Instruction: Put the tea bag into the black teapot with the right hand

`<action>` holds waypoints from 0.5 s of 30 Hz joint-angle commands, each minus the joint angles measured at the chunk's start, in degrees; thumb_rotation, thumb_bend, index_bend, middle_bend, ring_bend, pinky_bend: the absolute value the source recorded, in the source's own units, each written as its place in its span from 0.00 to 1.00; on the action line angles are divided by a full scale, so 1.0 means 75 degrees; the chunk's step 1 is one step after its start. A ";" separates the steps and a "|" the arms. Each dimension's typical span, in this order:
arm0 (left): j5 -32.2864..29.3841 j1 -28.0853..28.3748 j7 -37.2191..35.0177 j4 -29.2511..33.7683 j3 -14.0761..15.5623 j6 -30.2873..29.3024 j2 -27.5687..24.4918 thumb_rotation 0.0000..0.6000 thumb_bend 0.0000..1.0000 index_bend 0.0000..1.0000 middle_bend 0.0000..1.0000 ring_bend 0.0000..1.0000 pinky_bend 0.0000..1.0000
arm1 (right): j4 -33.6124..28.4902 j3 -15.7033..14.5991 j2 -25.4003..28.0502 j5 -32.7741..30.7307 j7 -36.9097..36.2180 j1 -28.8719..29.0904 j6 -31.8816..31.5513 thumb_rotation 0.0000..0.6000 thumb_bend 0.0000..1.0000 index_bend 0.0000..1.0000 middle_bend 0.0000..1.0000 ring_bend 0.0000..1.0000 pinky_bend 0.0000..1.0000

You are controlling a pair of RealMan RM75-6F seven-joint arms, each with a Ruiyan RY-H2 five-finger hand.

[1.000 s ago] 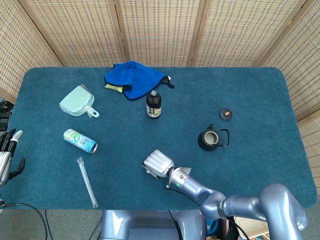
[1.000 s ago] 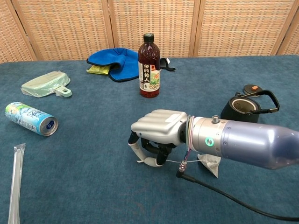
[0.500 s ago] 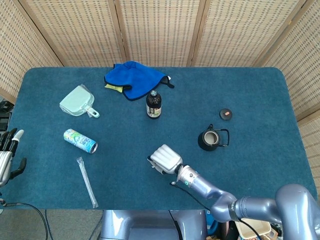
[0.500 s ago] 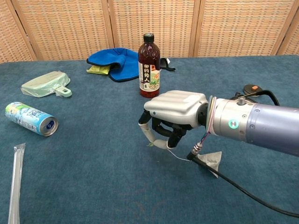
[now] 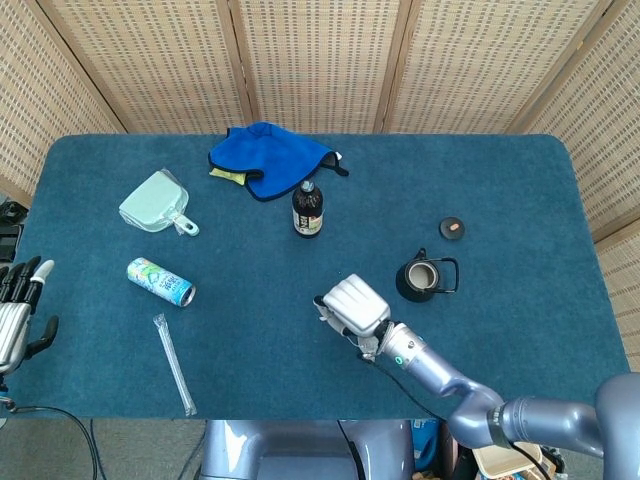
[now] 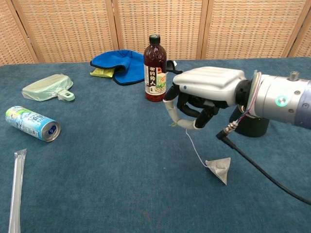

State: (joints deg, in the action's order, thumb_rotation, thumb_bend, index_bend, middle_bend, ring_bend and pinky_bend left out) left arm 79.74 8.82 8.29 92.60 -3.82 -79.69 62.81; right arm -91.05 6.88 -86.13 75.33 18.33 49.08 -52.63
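My right hand (image 6: 204,94) hovers above the table and pinches the string of the tea bag between thumb and finger. The string runs taut down to the pale triangular tea bag (image 6: 218,169), which is low at the carpet; I cannot tell whether it touches. The black teapot (image 5: 425,278) stands open, just right of the right hand (image 5: 352,303). In the chest view the teapot (image 6: 252,127) is mostly hidden behind the forearm. Its lid (image 5: 453,228) lies apart, farther back. My left hand (image 5: 15,315) stays at the table's left edge, fingers apart and holding nothing.
A dark bottle (image 6: 154,69) stands just behind and left of the right hand. A blue cloth (image 5: 270,158) lies at the back. On the left are a green dustpan (image 5: 157,203), a can on its side (image 5: 160,282) and a wrapped straw (image 5: 174,363).
My right hand has risen and moved right towards the teapot, pulling the string taut. The tea bag has hardly shifted. The left hand has barely moved.
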 commanded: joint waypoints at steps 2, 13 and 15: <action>0.0048 0.0008 0.0031 0.0046 0.0026 0.0007 -0.0017 1.00 0.48 0.00 0.00 0.00 0.00 | -0.0288 0.0062 0.0469 0.0136 -0.0258 -0.0215 -0.0279 1.00 0.61 0.61 0.89 0.87 0.98; 0.0183 -0.0003 0.0069 0.0161 0.0113 -0.0002 -0.0067 1.00 0.48 0.00 0.00 0.00 0.00 | -0.0641 0.0189 0.1495 0.0271 -0.0882 -0.0754 -0.0905 1.00 0.62 0.62 0.89 0.87 0.98; 0.0189 -0.0008 0.0066 0.0164 0.0110 -0.0019 -0.0075 1.00 0.48 0.00 0.00 0.00 0.00 | -0.0654 0.0205 0.1576 0.0278 -0.0958 -0.0807 -0.0951 1.00 0.62 0.62 0.89 0.87 0.98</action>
State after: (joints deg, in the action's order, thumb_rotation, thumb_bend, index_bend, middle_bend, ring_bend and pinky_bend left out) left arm 81.15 8.77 8.80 93.82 -2.99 -79.82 62.26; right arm -95.81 8.29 -74.55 77.32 11.39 43.28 -59.54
